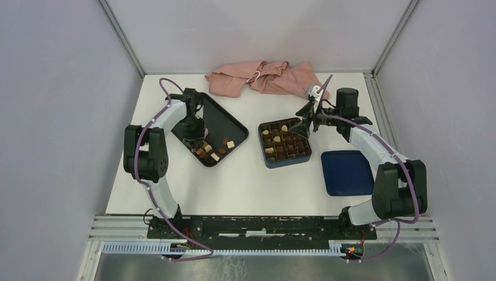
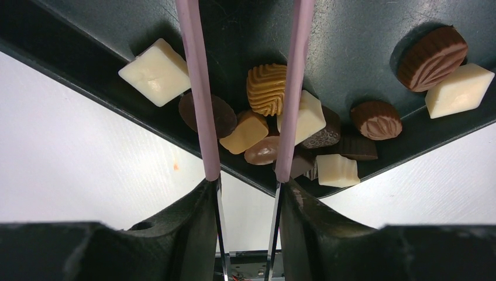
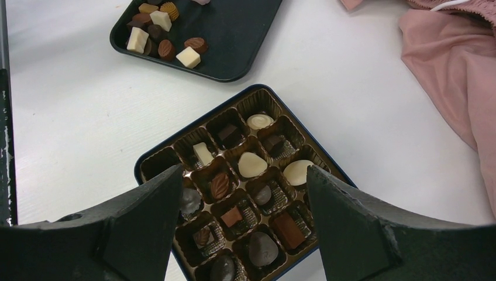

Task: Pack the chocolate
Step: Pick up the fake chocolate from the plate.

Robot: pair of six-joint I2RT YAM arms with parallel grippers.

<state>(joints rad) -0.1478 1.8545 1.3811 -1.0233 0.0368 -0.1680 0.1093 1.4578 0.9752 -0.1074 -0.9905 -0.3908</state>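
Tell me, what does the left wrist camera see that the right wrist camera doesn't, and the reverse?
Only the left wrist: a close look at the left gripper, its thin pink fingers straddling a ridged caramel chocolate in a pile at a corner of the black tray. Only the right wrist: the right gripper, open above the part-filled box, and a pink cloth. Both: that tray, its loose chocolates and the white table.

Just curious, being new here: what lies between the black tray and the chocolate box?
Nothing; the top view shows only bare white table between tray and box.
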